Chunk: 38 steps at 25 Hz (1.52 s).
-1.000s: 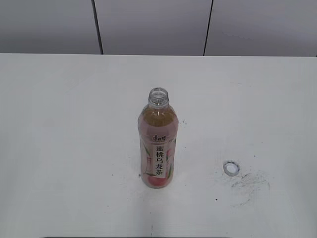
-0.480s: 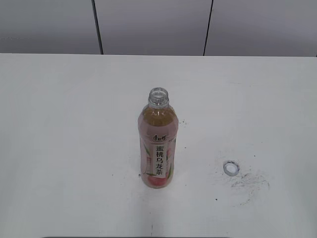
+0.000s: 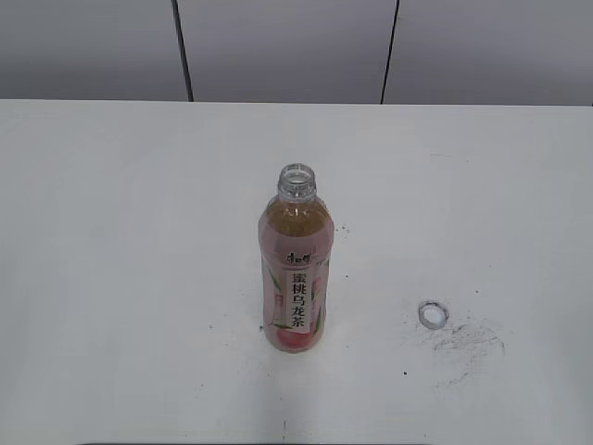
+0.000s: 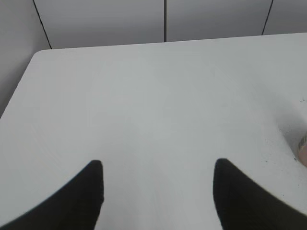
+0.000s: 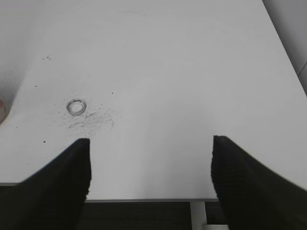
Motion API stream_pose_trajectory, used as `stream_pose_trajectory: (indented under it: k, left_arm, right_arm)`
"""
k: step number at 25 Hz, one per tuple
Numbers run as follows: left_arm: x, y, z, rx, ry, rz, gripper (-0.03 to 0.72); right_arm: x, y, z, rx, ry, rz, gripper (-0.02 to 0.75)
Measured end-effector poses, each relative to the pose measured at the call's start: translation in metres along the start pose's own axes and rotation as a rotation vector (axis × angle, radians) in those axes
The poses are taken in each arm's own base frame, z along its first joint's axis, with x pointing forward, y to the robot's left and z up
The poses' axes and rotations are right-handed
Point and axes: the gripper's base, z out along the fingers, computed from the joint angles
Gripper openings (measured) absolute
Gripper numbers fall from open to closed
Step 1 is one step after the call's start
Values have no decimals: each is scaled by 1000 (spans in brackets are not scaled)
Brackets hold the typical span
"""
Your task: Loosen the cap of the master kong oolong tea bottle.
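Observation:
The master kong oolong tea bottle (image 3: 296, 278) stands upright at the table's middle, with amber tea, a pink peach label and an open neck with no cap on it. A sliver of it shows at the right edge of the left wrist view (image 4: 303, 148). The cap (image 3: 432, 314) lies on the table to the bottle's right, seen as a small white ring; it also shows in the right wrist view (image 5: 76, 107). My left gripper (image 4: 157, 164) is open and empty over bare table. My right gripper (image 5: 149, 140) is open and empty near the table's front edge. Neither gripper shows in the exterior view.
The white table (image 3: 120, 232) has dark scuff marks (image 3: 468, 338) next to the cap and small specks near the bottle. A grey panelled wall (image 3: 278, 46) stands behind the table. The table's front edge (image 5: 144, 200) lies just below my right gripper.

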Motion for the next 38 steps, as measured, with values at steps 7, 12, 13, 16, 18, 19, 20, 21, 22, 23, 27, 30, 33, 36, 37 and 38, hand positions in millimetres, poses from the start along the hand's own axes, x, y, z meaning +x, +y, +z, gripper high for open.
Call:
stream_pose_trajectory:
  k: [7, 12, 13, 16, 18, 19, 20, 21, 22, 23, 27, 30, 33, 36, 37, 38]
  left_arm:
    - [0, 0, 0, 0, 0, 0, 436]
    - [0, 0, 0, 5, 0, -3, 436]
    - [0, 0, 0, 5, 0, -3, 436]
    - [0, 0, 0, 5, 0, -3, 436]
    - [0, 0, 0, 5, 0, -3, 436]
    - [0, 0, 0, 5, 0, -3, 436]
    - [0, 0, 0, 5, 0, -3, 436]
    - [0, 0, 0, 5, 0, -3, 436]
    - [0, 0, 0, 5, 0, -3, 436]
    - [0, 0, 0, 5, 0, -3, 436]
    - [0, 0, 0, 5, 0, -3, 436]
    - [0, 0, 0, 5, 0, -3, 436]
    - [0, 0, 0, 5, 0, -3, 436]
    - [0, 0, 0, 5, 0, -3, 436]
    - [0, 0, 0, 5, 0, -3, 436]
    - [0, 0, 0, 5, 0, -3, 436]
  right_arm:
    - [0, -4, 0, 45, 5, -23, 586]
    - [0, -4, 0, 46, 5, -10, 586]
    - [0, -4, 0, 46, 5, -9, 586]
    - [0, -4, 0, 46, 5, -7, 586]
    - [0, -4, 0, 46, 5, -6, 586]
    - [0, -4, 0, 46, 5, -6, 586]
    - [0, -4, 0, 46, 5, -6, 586]
    - [0, -4, 0, 46, 5, -6, 586]
    - [0, -4, 0, 46, 5, -6, 586]
    - [0, -4, 0, 46, 5, -6, 586]
    - [0, -4, 0, 46, 5, -5, 586]
    - [0, -4, 0, 46, 4, -4, 586]
    - [0, -4, 0, 46, 4, -4, 586]
    - [0, -4, 0, 42, 4, -6, 586]
    - [0, -4, 0, 42, 4, -6, 586]
    - [0, -4, 0, 42, 4, -6, 586]
